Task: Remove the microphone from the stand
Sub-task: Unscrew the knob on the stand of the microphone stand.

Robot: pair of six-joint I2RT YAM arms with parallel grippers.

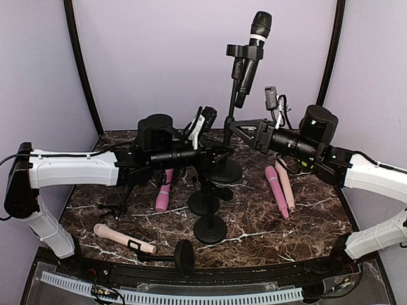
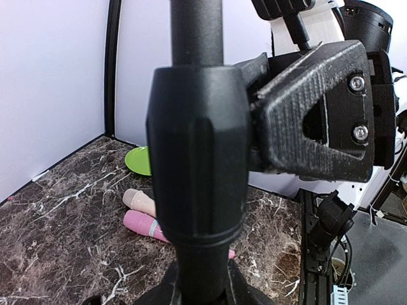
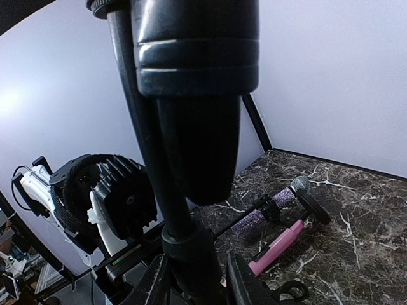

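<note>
Microphone (image 1: 254,51) upright in stand (image 1: 232,173), open air above.

Surface (image 1: 305,222) looked like dark polished marble with white veining and a low sheen. Stand (image 1: 227,136) pole was matt black; its collar (image 2: 194,152) was smooth satin plastic. Microphone (image 1: 253,54) body was semi-gloss black. Fingers (image 2: 305,127) of right gripper (image 1: 238,127) showed ridged, matt black plastic. Pink microphones (image 1: 276,190) at stand's 4 o'clock looked smooth.

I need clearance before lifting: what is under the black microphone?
Under the microphone: its clip, then the stand pole, right gripper closed around it. The left gripper partly hides the base.
</note>
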